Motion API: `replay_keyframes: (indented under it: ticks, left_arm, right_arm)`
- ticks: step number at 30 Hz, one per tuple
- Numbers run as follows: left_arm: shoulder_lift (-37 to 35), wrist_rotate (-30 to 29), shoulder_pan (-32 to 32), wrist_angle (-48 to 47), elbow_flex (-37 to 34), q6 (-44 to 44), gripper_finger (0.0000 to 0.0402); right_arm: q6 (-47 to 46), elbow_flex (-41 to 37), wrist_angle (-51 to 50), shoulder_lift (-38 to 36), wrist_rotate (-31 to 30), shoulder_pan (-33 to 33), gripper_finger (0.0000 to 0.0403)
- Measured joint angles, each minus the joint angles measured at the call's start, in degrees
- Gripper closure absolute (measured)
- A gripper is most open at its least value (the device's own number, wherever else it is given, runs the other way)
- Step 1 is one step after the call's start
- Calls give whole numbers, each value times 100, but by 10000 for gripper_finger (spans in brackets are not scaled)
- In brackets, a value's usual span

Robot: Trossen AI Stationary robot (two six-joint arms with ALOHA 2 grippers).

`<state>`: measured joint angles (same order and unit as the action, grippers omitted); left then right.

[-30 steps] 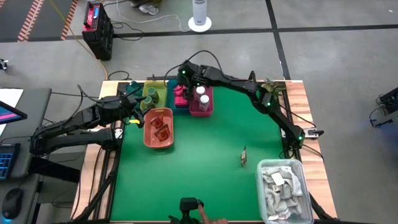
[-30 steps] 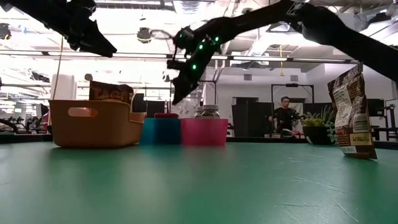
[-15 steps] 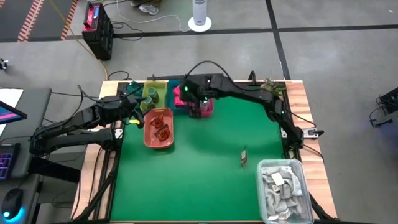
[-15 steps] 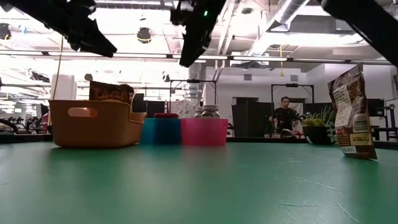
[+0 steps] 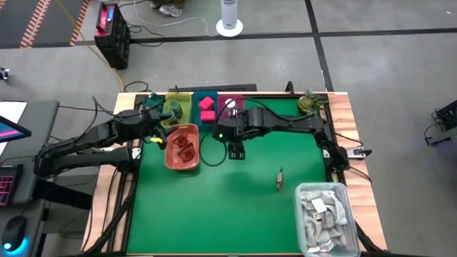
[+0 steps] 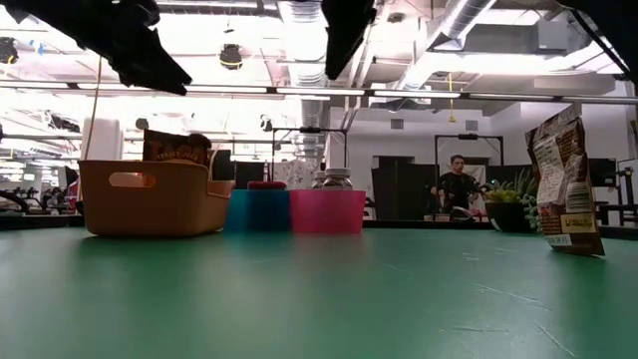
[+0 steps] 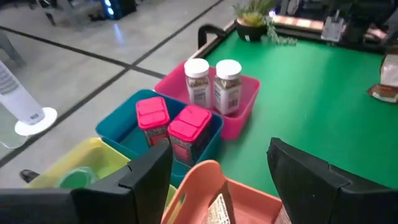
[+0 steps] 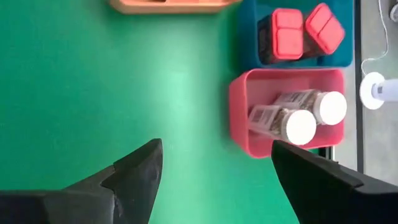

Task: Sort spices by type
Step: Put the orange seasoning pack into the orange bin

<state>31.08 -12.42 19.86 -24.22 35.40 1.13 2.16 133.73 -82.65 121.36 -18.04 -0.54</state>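
Right gripper (image 5: 236, 151) empty, fingers spread, above the green mat. Left gripper (image 5: 158, 120) open too, over the orange tray (image 5: 171, 158). Two white-capped jars (image 8: 298, 115) in pink tray (image 8: 239, 109).

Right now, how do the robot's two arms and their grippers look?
Both arms are dark, jointed, with black cables looping alongside. The right gripper has small green lights just behind it. Each gripper carries two broad, black, wedge-shaped fingers; the left gripper looks the same.

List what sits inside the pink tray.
Two white-capped jars stand side by side in the pink tray, labels showing. Nothing else shows in it; the tray floor beneath the jars is covered.
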Motion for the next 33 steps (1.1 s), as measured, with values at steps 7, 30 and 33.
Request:
replay_keyframes:
  ticks: [7,30,33]
  left_arm:
    - [620,17,-2,257,0,-145,150]
    - [1932,648,-678,2316,2,-42,150]
    - [1997,646,-678,2502,2,-44,150]
  right_arm:
    - [-238,-1055,327,-226,-17,-153,69]
    - [-3821,-5440,1814,-3480,-319,-1052,69]
    - [-4460,-5440,1373,-3508,-197,-1223,70]
